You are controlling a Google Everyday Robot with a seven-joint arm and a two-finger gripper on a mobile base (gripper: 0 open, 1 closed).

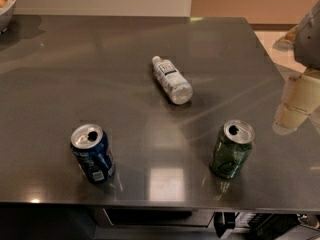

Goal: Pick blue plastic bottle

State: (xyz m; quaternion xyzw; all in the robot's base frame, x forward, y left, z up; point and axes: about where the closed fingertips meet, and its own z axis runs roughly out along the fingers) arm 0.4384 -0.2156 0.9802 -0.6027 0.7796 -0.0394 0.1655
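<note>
The blue plastic bottle [171, 79] lies on its side near the middle of the grey metal table [100, 64]. It is clear and bluish, with a white label; its white cap points to the far left. My gripper [295, 104] is a cream-coloured shape at the right edge of the view. It hangs above the table's right side, well to the right of the bottle and apart from it. It holds nothing that I can see.
A dark blue soda can [93, 153] stands front left and a green soda can [231, 149] stands front right, both opened. A white bowl [6, 6] sits at the far left corner. The table's front edge runs just below the cans.
</note>
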